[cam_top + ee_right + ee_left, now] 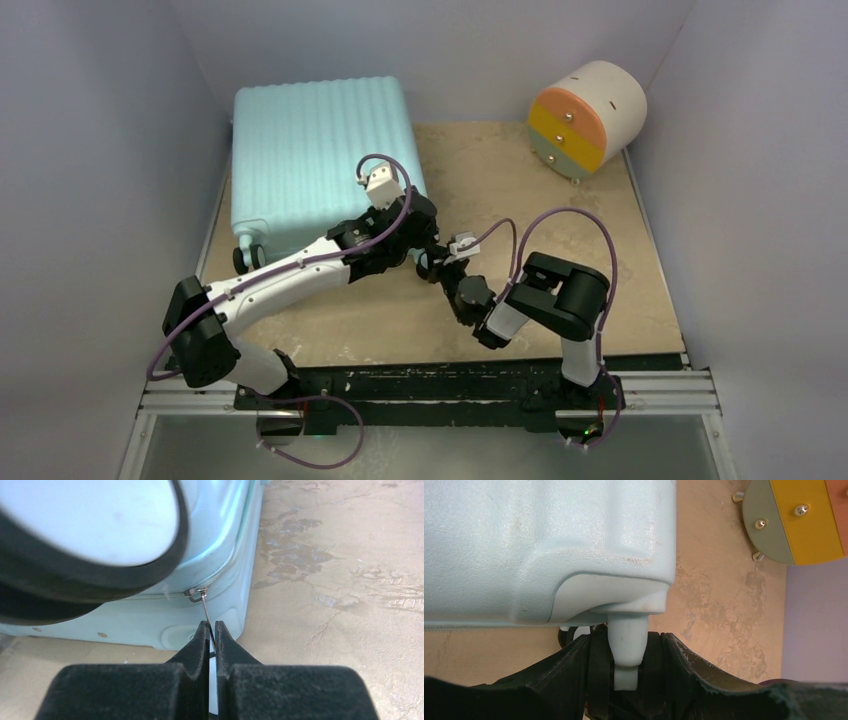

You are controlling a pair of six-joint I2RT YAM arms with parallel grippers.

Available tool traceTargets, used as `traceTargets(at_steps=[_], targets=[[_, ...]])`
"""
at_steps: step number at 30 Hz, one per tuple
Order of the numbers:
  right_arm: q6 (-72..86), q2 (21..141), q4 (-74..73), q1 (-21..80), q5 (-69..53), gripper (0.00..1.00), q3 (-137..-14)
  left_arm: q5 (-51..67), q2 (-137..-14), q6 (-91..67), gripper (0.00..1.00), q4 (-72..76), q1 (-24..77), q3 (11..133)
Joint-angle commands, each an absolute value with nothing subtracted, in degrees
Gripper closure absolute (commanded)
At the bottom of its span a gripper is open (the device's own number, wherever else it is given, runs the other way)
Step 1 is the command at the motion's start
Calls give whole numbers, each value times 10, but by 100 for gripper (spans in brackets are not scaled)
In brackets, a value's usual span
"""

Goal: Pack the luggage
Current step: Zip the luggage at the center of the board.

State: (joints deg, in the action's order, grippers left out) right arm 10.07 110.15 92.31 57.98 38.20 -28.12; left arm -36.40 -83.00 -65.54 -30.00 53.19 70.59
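Note:
The luggage (320, 160), a pale teal ribbed suitcase, lies flat and zipped at the back left of the table. At its near right corner my left gripper (418, 248) is partly closed around a wheel. In the left wrist view the teal wheel stem (626, 640) sits between the black tyres, and the fingers (704, 672) press in from both sides. My right gripper (212, 626) is shut on the thin metal zipper pull (205, 607), which hangs from the slider (192, 593) at that corner. In the top view the right gripper (440, 268) is just beside the left one.
A round cream drawer unit (585, 118) with orange, yellow and green fronts stands upright at the back right. A white wheel with a black tyre (90, 540) fills the right wrist view's upper left. Pale walls close in the tan table (500, 180).

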Motion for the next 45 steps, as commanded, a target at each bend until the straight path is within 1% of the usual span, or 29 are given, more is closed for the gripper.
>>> traceTargets(at_steps=[1,6,13,18,30,38,45], targets=[[126,1089,1035,527,507,100,-242,-377,-830,-641,100,-410,516,673],[143,1082,1035,497,479,100,-238,-363,-826,-632,100,-405,516,665],[137,1083,1031,457,453,100,-250,-322,-799,-569,100,-362,516,632],[143,1085,1029,430,435,100,-252,-314,-785,-552,100,-351,516,615],[72,1097,1027,364,369,100,-295,-299,-776,-532,100,-350,516,598],[3,1123,1020,347,299,100,-364,-284,-764,-523,100,-348,517,585],[-15,1155,965,329,269,100,-455,-274,-743,-514,100,-361,517,581]])
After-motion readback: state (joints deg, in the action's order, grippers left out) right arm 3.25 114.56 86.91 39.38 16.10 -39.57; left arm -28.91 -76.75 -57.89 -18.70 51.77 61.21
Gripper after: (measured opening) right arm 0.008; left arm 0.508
